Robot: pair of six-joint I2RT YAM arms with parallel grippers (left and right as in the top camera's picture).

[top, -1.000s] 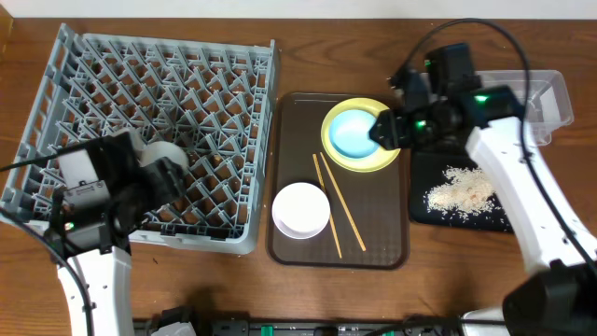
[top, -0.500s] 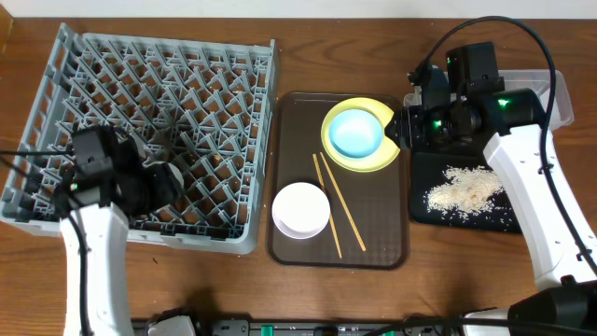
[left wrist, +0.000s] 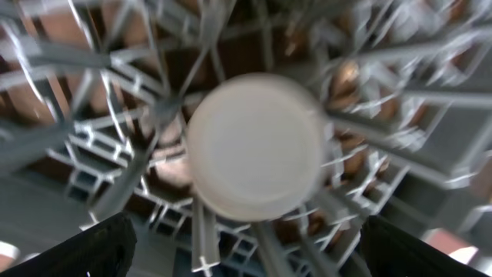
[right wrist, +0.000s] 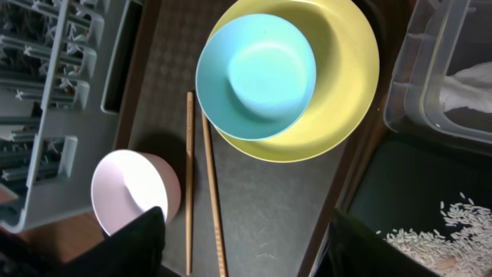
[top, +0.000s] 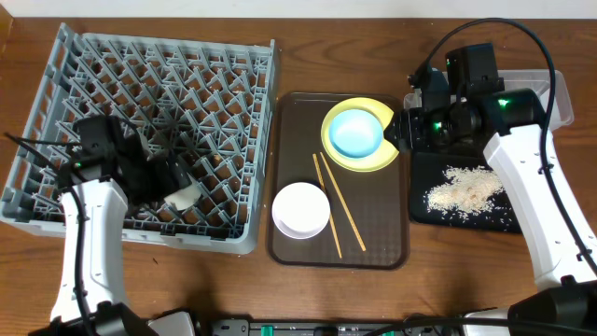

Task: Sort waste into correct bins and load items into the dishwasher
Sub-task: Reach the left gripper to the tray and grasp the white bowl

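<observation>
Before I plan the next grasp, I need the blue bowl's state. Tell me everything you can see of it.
The blue bowl is round, light blue, smooth and plastic-looking. It stands upright and looks empty and clean. It sits on the yellow plate, off-centre toward the rack side, so a wider band of yellow shows on the far side. The plate lies at one end of the brown tray. Only the plate touches the bowl.

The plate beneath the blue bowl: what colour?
The plate is yellow, clearest in the right wrist view.
</observation>
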